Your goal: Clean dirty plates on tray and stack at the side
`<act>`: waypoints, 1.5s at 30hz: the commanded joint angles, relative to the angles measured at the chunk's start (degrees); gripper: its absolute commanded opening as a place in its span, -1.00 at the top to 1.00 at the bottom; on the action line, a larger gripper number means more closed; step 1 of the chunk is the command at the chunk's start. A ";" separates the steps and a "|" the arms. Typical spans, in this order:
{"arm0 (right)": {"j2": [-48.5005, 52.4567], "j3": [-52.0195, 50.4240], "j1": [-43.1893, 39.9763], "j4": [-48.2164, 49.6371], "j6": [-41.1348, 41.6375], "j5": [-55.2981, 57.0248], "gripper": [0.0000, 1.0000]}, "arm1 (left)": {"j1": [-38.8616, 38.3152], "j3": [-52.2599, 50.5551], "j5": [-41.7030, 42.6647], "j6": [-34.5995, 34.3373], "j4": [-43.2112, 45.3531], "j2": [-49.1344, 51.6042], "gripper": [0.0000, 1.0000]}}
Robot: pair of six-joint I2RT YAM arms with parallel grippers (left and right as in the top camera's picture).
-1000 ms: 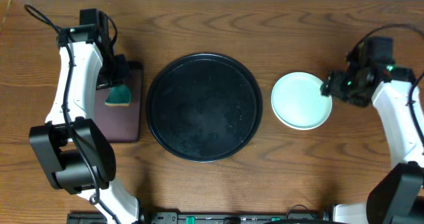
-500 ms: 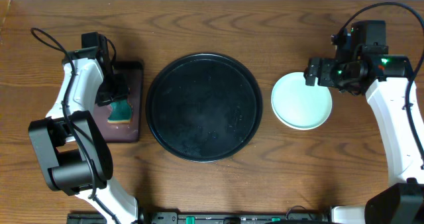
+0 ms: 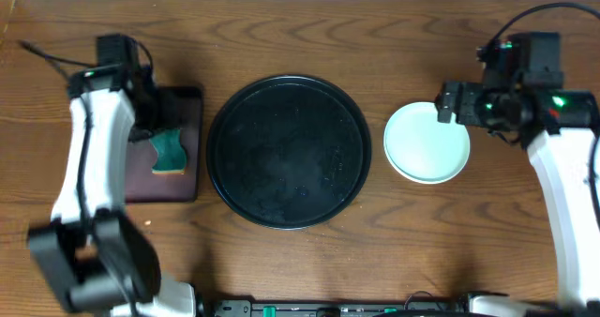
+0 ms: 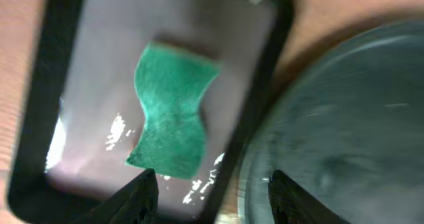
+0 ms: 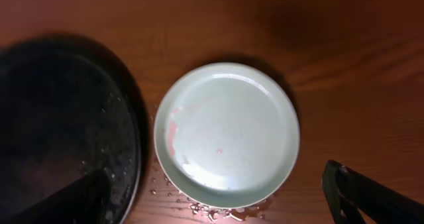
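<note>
Tabletop seen from above, w/ two wrist views. Tray [image 3: 281, 148] is set mid-table and is bare of plates; its surface looks wet. Plate [image 3: 427, 143], pale blue-green, is set just beside tray's right rim, toward the right edge of the table [image 3: 375, 26]. A second rim seems to show under it, but the no. stacked cannot be told. R gripper [image 3: 448, 106] is held above plate's far-right rim, jaws spread wide, nothing grasped. L gripper [image 4: 212, 187] is held over maroon tray [image 4: 40, 118] near table's left edge, jaws parted and empty. Sponge [image 4: 172, 114] lies loose beneath it.

Risks, as judged: a faint pink smear [image 5: 173, 128] is seen inside plate's left side, so the job may be counted done w/ residue on it. Droplets [image 5: 212, 213] are pooled by plate's rim; on wet wood the plate could be slid or tipped if clipped by R fingers. Sponge would have to be re-grasped for a re-wipe.
</note>
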 commanded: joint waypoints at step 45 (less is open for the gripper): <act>-46.95 -18.47 -1.79 11.65 -1.51 7.85 -0.99 | -0.02 1.84 3.06 -0.35 -1.03 -9.92 -0.49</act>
